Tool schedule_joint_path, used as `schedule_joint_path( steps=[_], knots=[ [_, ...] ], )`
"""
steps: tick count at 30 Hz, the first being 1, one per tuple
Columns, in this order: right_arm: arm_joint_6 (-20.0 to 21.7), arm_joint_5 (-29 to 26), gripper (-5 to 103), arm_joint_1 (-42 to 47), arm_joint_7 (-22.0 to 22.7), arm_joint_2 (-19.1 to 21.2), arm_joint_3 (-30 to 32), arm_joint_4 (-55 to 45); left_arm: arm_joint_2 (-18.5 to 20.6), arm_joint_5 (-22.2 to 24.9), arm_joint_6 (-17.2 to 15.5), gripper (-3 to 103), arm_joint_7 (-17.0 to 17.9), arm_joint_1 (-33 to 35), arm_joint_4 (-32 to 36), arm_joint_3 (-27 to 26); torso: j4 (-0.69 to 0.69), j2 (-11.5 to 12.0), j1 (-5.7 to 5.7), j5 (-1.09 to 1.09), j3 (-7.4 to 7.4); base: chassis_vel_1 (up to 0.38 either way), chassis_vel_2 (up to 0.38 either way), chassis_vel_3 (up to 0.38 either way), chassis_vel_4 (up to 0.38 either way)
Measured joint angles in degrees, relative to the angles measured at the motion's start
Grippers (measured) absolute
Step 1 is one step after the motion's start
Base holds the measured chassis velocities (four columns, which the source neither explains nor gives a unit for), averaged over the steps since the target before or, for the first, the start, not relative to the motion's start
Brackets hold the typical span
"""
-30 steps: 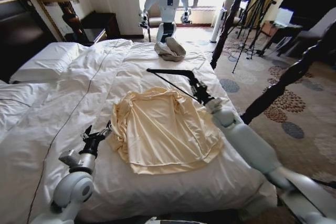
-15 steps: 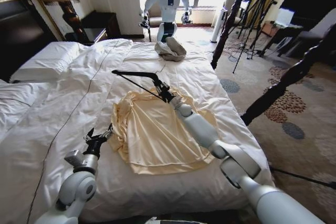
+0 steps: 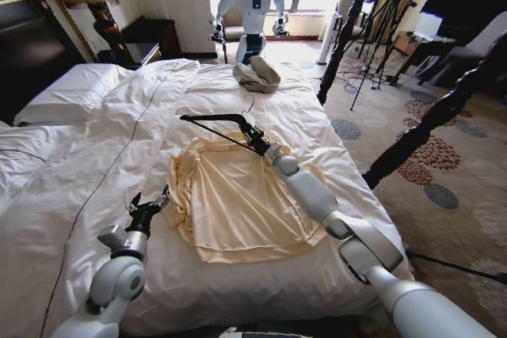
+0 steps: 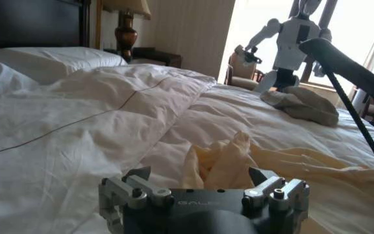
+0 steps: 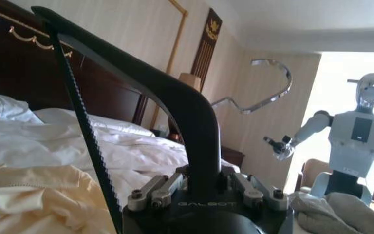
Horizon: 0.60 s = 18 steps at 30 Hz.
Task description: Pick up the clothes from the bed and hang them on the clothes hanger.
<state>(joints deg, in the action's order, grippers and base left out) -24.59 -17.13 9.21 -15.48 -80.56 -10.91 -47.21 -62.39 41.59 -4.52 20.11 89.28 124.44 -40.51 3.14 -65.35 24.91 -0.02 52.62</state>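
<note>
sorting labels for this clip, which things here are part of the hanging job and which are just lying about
Part of the job:
- cream shirt, flat on the bed
- black hanger, clamped in the right gripper over the shirt's collar end
- left gripper, open beside the shirt's edge

Just lying about:
- grey-beige cloth bundle
- pillows
- humanoid robot by the window
- tripods

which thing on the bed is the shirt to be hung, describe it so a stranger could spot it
Start at the big bed with its white duvet and look at the half near the foot. The clothes lie spread flat there, a pale cream-yellow long-sleeved shirt under the right gripper and black clothes hanger. The grey-beige bundle is small, crumpled, at the far edge.
</note>
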Motion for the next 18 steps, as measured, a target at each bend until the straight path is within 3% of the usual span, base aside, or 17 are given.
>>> schedule_joint_path(
  steps=[12,15,18],
  knots=[
    [-2.12,1.69,20,-1.26,-0.79,-4.74,0.21,10.33,1.11,-0.18,0.04,100,-0.03,1.00,1.04,-0.23,-0.04,0.00,0.00,-0.02,0.00,0.000,0.000,0.000,0.000],
    [-1.00,2.71,20,-1.37,-0.22,-5.52,0.18,11.53,3.45,0.36,0.04,100,-0.05,0.51,0.90,-0.27,-0.03,-0.01,0.00,-0.02,0.00,0.000,0.000,0.000,0.000],
    [0.56,5.33,20,-1.26,-0.58,-5.46,-0.10,11.65,9.27,2.77,-0.44,100,0.34,-2.72,-0.17,0.04,-0.04,-0.01,0.00,-0.01,-0.01,0.000,0.000,0.000,0.000]
  ],
)
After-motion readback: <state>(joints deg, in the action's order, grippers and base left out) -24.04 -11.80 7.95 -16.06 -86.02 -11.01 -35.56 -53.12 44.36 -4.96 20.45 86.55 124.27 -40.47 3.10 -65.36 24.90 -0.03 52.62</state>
